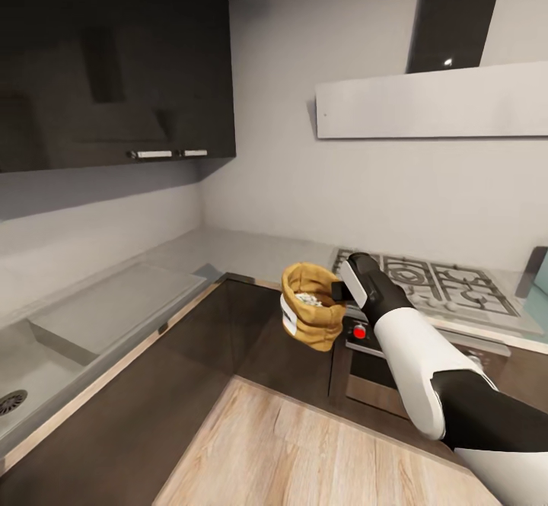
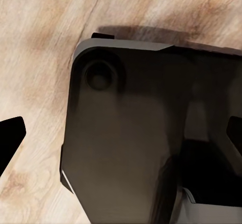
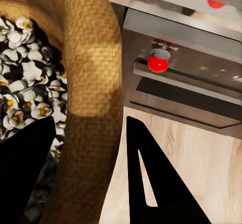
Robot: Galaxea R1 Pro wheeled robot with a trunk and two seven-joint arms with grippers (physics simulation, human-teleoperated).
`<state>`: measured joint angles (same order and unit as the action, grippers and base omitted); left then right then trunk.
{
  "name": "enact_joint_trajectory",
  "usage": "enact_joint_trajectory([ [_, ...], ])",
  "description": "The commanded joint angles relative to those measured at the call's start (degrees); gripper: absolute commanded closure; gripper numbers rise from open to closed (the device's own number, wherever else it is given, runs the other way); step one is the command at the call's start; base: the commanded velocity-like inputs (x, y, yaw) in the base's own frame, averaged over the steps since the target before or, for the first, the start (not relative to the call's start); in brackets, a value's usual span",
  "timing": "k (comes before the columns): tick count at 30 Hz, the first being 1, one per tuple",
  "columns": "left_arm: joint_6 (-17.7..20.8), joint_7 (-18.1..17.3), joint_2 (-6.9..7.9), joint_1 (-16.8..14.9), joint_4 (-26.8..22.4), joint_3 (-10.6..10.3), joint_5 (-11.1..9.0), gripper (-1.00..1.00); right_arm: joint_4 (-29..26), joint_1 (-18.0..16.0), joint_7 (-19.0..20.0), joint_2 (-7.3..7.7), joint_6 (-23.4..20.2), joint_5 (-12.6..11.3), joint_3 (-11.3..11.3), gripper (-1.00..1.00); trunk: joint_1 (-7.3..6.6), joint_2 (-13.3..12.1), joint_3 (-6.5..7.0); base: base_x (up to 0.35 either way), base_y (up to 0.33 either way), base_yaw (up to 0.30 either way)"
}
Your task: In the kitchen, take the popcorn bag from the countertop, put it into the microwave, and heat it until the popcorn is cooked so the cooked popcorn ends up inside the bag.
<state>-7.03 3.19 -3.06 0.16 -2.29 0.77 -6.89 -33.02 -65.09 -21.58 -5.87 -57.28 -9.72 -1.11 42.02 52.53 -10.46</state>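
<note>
Head view, left to right: sink [image 1: 30, 384] at far left, set into the grey table [image 1: 228, 251] that wraps the corner under the dark wall cabinets [image 1: 114, 65]. Dark base cabinet fronts [image 1: 190, 369] below, wood floor [image 1: 304, 453] in front.

Centre: popcorn bag [image 1: 310, 304] held in the air in front of the table edge, above the floor, just beside the hob. Upright, rolled rim up, white label on its left side. White popped popcorn [image 1: 308, 298] visible inside.

Right gripper [image 1: 341, 291] clamped on the bag's right rim. Right wrist view confirms: one of the fingers [image 3: 22, 178] inside the bag over the popcorn [image 3: 25, 93], the other outside the burlap wall of the bag [image 3: 93, 82], rim pinched between them.

Further right: gas hob [image 1: 434, 285] with grates, oven [image 1: 380, 369] with red knobs below it, range hood [image 1: 434, 103] on the wall above. A pale blue object is cut off at the far right edge; can't identify it.

Left gripper [image 2: 121, 138]: its wrist view looks down at the robot's dark base [image 2: 131, 148] and the floor [image 2: 40, 42]. Fingertips [image 2: 10, 135] sit at opposite frame edges, well apart, nothing between them.
</note>
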Motion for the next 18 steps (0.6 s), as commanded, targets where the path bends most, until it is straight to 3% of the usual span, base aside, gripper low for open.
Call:
enact_joint_trajectory([
  [1, -0.09, 0.07, -0.02, 0.02, -0.08, 0.02, -0.47, -1.00, -0.04, -0.04, -0.51, 0.01, -0.13, -0.57, -0.12, 1.00, 0.24, 0.47, -0.26, 0.000, 0.000, 0.000],
  [7, -0.09, 0.07, -0.02, 0.02, -0.08, 0.02, -0.50, -1.00, -0.03, -0.04, -0.48, -0.01, -0.12, -0.66, -0.17, 1.00, 1.55, 2.88, -1.33, 0.000, 0.000, 0.000],
  [15, -0.27, 0.15, 0.41, 0.02, -0.26, 0.11, -0.84, -1.00, -2.59, 2.41, -1.09, -2.60, -2.48, -0.36, -0.22, 1.00, 1.55, 2.86, -1.33, 0.000, 0.000, 0.000],
  [18, -0.27, 0.15, 0.42, 0.02, -0.26, 0.11, -0.85, -1.00, -3.54, 2.74, -1.09, -2.65, -2.72, -0.30, -0.15, 1.00, 1.55, 2.86, -1.33, 0.000, 0.000, 0.000],
])
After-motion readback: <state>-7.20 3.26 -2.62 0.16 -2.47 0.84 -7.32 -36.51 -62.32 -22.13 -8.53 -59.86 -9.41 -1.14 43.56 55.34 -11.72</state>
